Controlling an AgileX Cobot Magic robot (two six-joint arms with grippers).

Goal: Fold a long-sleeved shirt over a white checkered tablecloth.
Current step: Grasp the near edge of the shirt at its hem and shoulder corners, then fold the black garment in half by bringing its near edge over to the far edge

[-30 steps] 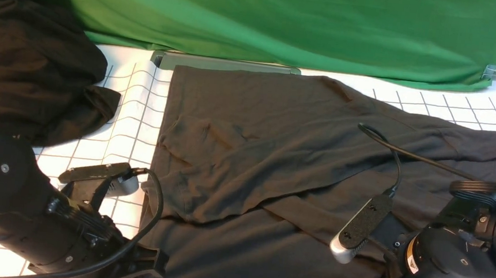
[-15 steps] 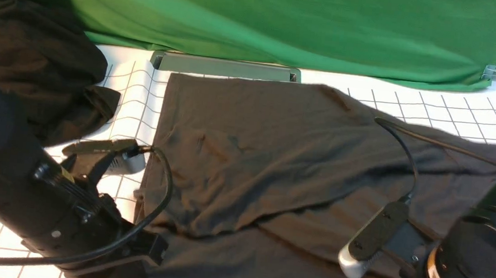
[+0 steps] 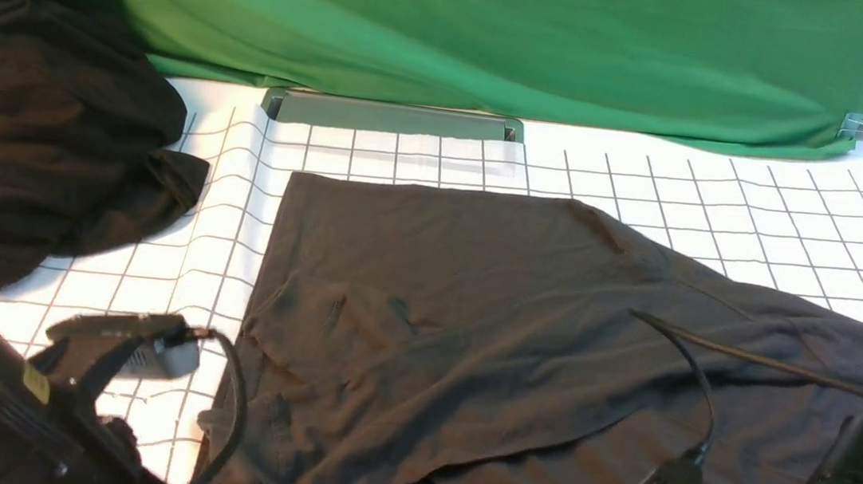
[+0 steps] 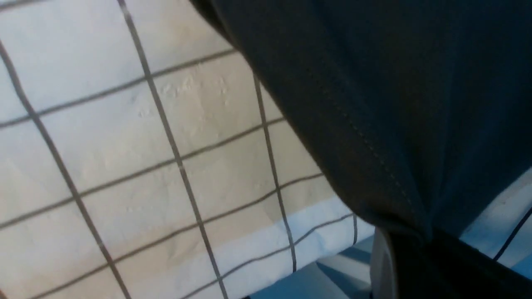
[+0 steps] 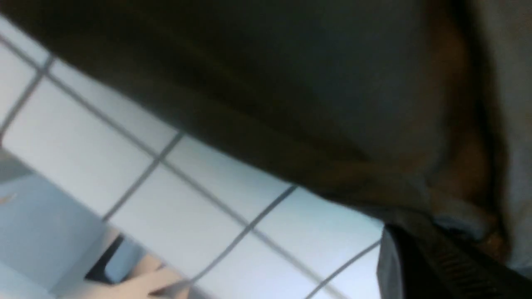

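The long-sleeved shirt (image 3: pixel 471 318) lies spread, dark charcoal, on the white checkered tablecloth (image 3: pixel 724 201), with a fold running across its near half. Both arms sit low at the near edge, and the front view cuts off their jaws. In the left wrist view my left gripper (image 4: pixel 409 234) is shut on the stitched hem of the shirt (image 4: pixel 395 104), which hangs taut above the tablecloth (image 4: pixel 124 145). In the right wrist view my right gripper (image 5: pixel 419 226) is shut on a bunched edge of the shirt (image 5: pixel 291 83).
A deeper-black heap of cloth (image 3: pixel 36 112) fills the far left. Green fabric (image 3: pixel 462 29) hangs across the back, held by a clip (image 3: pixel 859 122) at its right end. A grey-green bar (image 3: pixel 392 116) lies at its foot.
Both arms have drawn back toward me and lower in the view. The shirt slid with them, baring two rows of checked cloth behind it.
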